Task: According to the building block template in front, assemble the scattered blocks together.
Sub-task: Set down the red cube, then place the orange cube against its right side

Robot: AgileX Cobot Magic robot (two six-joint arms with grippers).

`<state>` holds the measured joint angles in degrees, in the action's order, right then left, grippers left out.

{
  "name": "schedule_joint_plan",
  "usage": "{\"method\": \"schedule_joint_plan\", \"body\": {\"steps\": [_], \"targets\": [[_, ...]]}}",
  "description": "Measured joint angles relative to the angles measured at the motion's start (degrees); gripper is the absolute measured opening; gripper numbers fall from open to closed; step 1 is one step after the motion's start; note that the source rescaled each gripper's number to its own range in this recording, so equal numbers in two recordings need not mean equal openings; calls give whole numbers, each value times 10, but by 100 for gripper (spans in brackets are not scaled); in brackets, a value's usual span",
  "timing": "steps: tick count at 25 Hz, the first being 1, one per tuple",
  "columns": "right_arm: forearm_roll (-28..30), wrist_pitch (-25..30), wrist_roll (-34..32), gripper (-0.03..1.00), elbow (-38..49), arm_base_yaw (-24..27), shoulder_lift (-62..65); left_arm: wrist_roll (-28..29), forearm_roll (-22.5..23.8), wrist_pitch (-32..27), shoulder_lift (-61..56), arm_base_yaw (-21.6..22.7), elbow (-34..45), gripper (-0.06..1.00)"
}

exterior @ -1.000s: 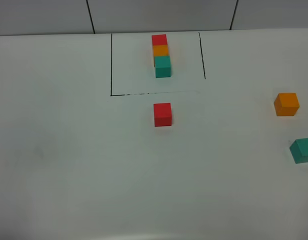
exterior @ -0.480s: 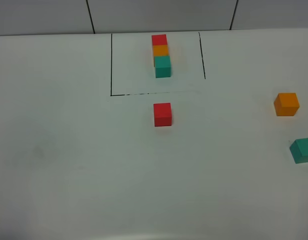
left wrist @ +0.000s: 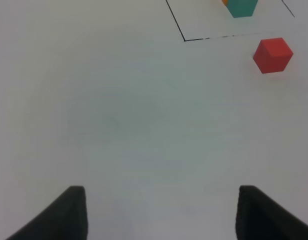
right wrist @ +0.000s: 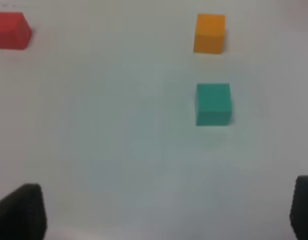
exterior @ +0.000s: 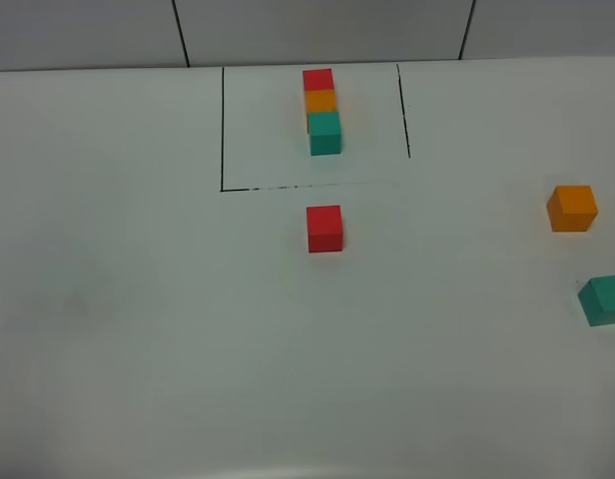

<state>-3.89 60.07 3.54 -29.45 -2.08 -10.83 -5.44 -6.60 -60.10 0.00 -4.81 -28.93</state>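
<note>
Template: the building block template [exterior: 321, 110] sits at the far side of the white table [exterior: 138, 319]; it is a row of 3 joined cubes running away from the robot, red farthest, orange in the middle, teal-green nearest; it lies inside a black outline [exterior: 222, 130] drawn on the table with lines on 3 sides.
Red cube: the red cube [exterior: 324, 229] rests flat on the table just outside the near line of the outline; it is roughly in line with the template but apart from it; nothing touches it.
Orange cube: the orange cube [exterior: 572, 209] stands well off to the right, well apart from the red one.
Teal-green cube: the teal-green cube [exterior: 605, 299] lies nearer the robot than the orange cube, at the right edge of the high view, which cuts off part of it; the 2 are near each other without touching.
Left gripper: the left gripper [left wrist: 161, 202] has its 2 dark fingers partly open with only bare table between them; the red cube and the teal-green end of the template lie well ahead of it.
Right gripper: the right gripper [right wrist: 164, 205] is spread wide and holds nothing; the teal-green cube lies ahead of the gap, the orange cube beyond it, and the red cube well off to one side.
</note>
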Motion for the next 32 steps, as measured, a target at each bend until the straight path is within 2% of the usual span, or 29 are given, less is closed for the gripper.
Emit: {"method": "schedule_joint_plan", "body": {"steps": [3, 14, 20, 23, 28, 32], "targets": [[-1, -27, 1, 100, -29, 0, -123, 0, 0, 0, 0, 0, 0, 37], [-1, -135, 34, 100, -249, 0, -624, 0, 0, 0, 0, 0, 0, 36], [3, -164, 29, 100, -374, 1, -836, 0, 0, 0, 0, 0, 0, 36], [15, -177, 19, 100, -409, 6, -906, 0, 0, 0, 0, 0, 0, 36], [71, -198, -8, 100, -419, 17, -966, 0, 0, 0, 0, 0, 0, 36], [74, -209, -11, 100, -420, 34, -988, 0, 0, 0, 0, 0, 0, 36]]}}
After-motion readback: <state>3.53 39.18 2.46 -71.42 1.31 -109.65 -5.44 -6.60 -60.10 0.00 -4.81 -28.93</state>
